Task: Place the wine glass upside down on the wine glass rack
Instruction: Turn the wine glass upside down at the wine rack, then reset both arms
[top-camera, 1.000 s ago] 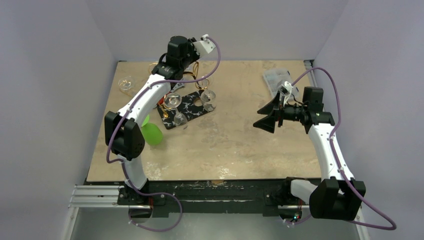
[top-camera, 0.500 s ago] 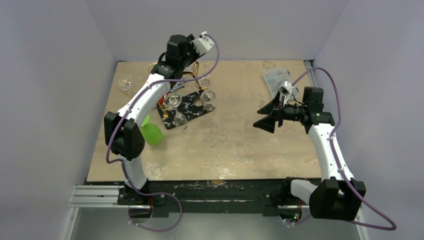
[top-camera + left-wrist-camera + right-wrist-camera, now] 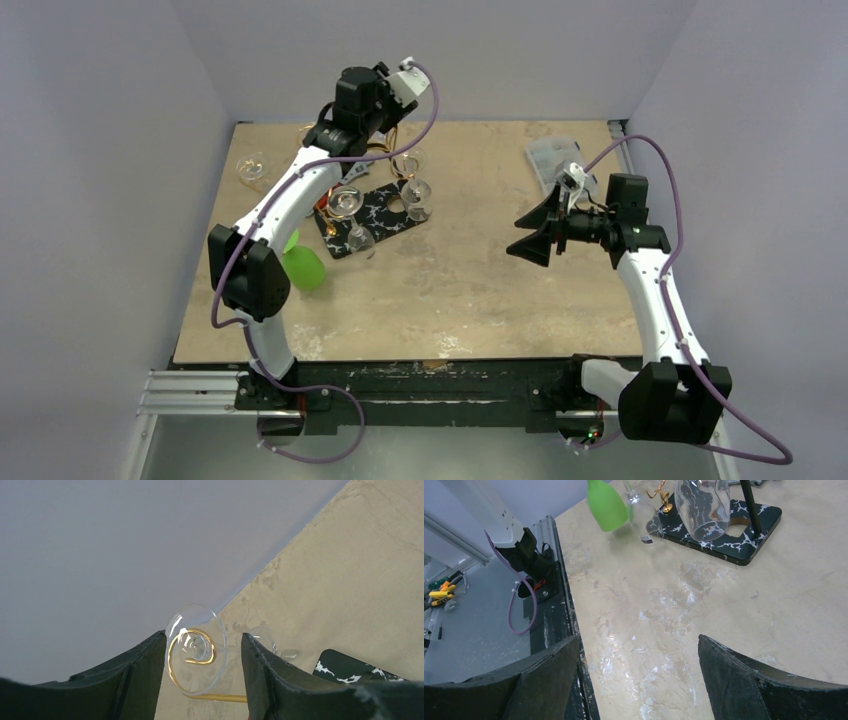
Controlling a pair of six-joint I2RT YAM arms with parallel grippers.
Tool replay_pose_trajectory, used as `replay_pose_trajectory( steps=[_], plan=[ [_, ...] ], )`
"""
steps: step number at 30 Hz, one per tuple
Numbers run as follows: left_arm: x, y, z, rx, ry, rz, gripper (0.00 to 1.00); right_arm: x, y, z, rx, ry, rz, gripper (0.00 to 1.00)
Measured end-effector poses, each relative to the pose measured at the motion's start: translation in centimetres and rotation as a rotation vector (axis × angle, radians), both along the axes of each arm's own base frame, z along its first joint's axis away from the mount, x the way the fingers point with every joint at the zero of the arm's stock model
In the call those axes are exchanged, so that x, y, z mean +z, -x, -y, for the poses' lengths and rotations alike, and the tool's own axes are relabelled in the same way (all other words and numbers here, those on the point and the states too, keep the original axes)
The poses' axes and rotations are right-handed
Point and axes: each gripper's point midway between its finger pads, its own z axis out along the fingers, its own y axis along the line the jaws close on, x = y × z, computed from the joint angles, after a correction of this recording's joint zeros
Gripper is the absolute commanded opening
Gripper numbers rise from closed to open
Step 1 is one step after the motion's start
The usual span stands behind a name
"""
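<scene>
**Glass foot at a scroll loop, left pincer parted around it**

The left pincer (image 3: 204, 637) is at the far left of the bench (image 3: 470, 290), over the wine glass rack (image 3: 225, 698); its 2 fingers stand apart with the round foot of the wine glass (image 3: 200, 622) between them. The foot sits at a gold scroll loop of the rack, which shows through the clear disc; a gap separates the foot from the finger on the right of the wrist view. On the other side, foot and finger are just beside each other, and I cannot tell whether they touch. The right pincer (image 3: 638, 639) hovers wide with nothing in it above the right half of the bench, well apart from the rack. Under the rack lies a black white-veined board (image 3: 375, 218); other clear glasses (image 3: 347, 203) show over it; a green glass (image 3: 305, 268) is just beside the board's near-left corner.
</scene>
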Motion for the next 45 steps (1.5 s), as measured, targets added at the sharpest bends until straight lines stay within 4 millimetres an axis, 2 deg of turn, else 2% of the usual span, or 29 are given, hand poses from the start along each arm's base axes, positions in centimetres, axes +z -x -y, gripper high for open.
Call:
replay_pose_trajectory(
  steps=[7,13,18,26,31,39,45],
  plan=[
    [0.3,0.4,0.7,-0.01,0.045,-0.014,0.63,0.1,0.0,0.0,0.0,-0.001,0.002,0.88],
    [0.7,0.8,1.1,-0.016,0.081,-0.03,0.79,0.1,0.0,0.0,-0.001,-0.002,0.004,0.88],
    [0.5,1.3,1.6,-0.028,0.11,-0.059,0.87,0.2,-0.1,0.0,-0.002,-0.002,0.006,0.88],
    [-0.7,2.2,2.3,-0.045,0.134,-0.124,0.94,0.5,0.1,0.0,-0.004,-0.003,0.015,0.88],
    [-0.7,2.6,2.8,-0.055,0.169,-0.148,0.99,0.6,0.0,0.0,-0.004,-0.003,0.019,0.88],
    [1.0,4.2,3.6,-0.09,0.259,-0.177,1.0,0.7,0.0,0.0,-0.005,-0.003,0.024,0.88],
    [3.6,5.7,3.9,-0.117,0.343,-0.168,1.0,0.7,0.0,0.0,-0.007,-0.003,0.025,0.88]
  ],
)
